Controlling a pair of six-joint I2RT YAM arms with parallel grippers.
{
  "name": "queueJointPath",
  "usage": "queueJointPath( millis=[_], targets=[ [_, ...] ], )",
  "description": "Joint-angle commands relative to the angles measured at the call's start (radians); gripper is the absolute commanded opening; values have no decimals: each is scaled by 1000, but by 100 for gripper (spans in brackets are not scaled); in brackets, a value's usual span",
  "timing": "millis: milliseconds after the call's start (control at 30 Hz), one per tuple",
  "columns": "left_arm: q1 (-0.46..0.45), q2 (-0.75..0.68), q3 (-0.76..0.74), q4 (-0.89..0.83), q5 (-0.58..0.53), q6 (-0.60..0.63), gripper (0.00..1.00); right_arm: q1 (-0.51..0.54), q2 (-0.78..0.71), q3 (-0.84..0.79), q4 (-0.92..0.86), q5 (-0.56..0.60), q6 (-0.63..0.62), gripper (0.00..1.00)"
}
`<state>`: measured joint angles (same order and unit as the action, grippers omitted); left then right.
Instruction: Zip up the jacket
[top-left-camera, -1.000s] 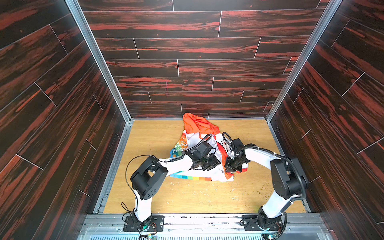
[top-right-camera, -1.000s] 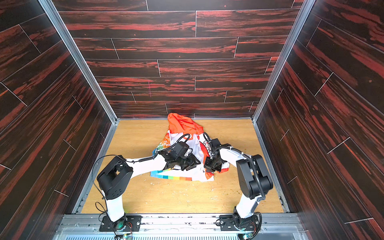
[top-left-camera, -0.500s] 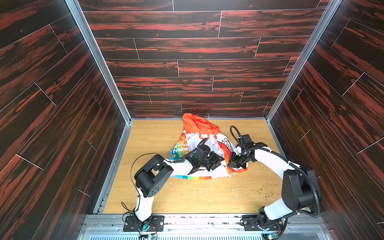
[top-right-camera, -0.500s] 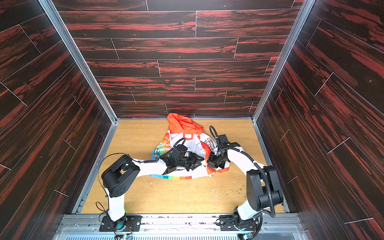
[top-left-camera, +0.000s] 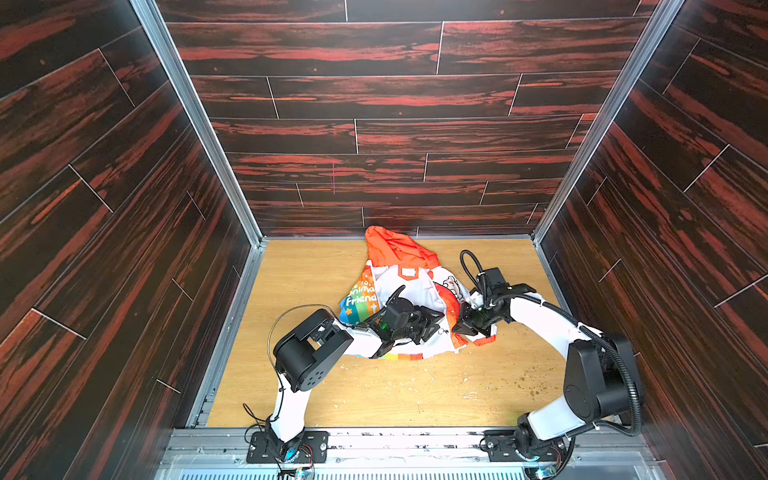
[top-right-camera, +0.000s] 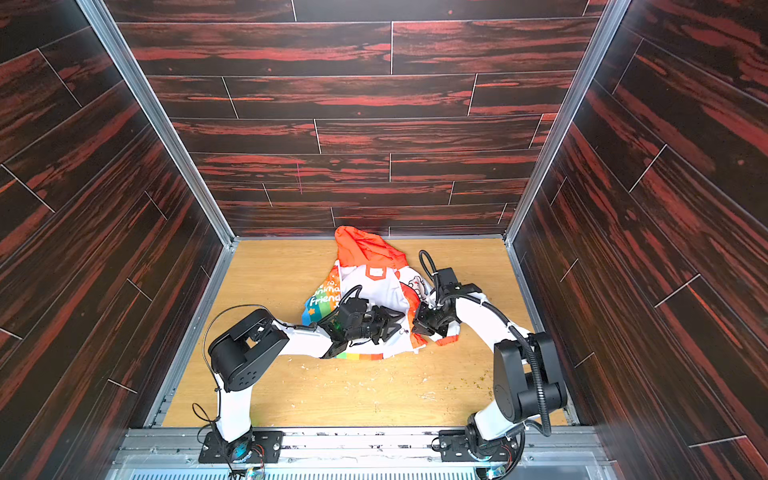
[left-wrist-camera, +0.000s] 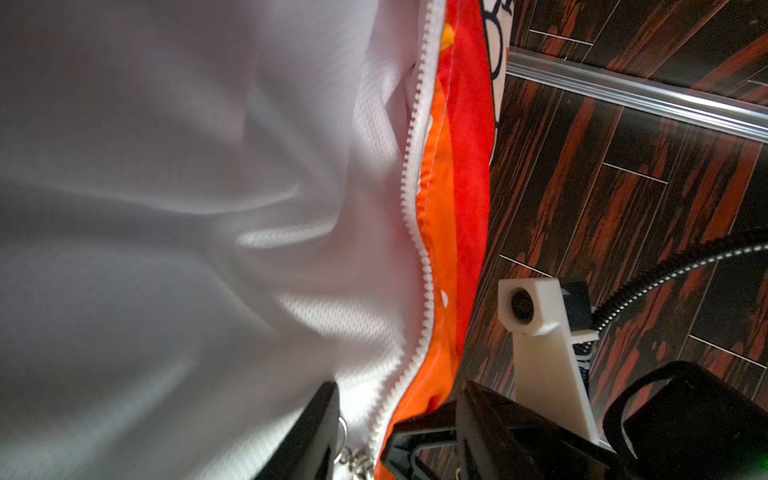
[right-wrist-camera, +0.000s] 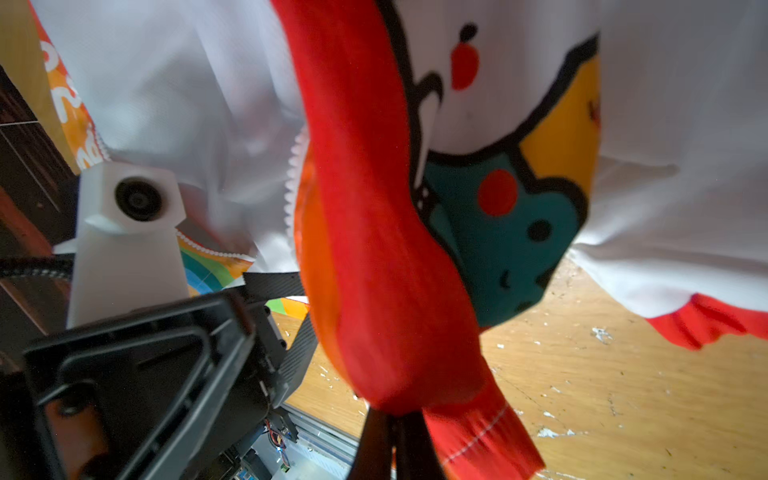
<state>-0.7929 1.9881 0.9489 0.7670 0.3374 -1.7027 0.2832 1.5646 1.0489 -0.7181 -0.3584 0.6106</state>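
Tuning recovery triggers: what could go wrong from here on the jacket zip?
1. The left tool stands open astride the white zipper teeth; the small metal pull ring lies beside it, ungripped, so closing may catch only tape.
2. The right tool pinches just the red edge of the thin white printed hooded jacket; it could slip under pull.

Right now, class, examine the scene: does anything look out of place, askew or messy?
The jacket lies crumpled and unzipped, one row of zipper teeth bare beside the white lining. Small crumbs litter the wooden tabletop.
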Motion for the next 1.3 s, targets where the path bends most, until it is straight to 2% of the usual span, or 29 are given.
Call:
queueJointPath(
  millis=[0,233,533,800,933,1267],
  targets=[
    [3,-8,-30,55,-23,-28,48,-7,-46,25,-28,-26,8,0],
    [3,-1,-54,75,-30,-34,49,-10,-40,37,-35,-31,0,0],
    [0,47,-13,153,-8,-62,50,-12,-34,39,-30,-43,2,0],
    [-6,98,-60,330,-32,-148,51,-13,-26,33,-20,-46,8,0],
    [-5,119,-67,431,-47,-182,48,-15,-21,18,-11,-44,10,0],
    [-7,94,-82,453,-49,-172,40,-19,-22,-4,5,-39,17,0]
  ],
)
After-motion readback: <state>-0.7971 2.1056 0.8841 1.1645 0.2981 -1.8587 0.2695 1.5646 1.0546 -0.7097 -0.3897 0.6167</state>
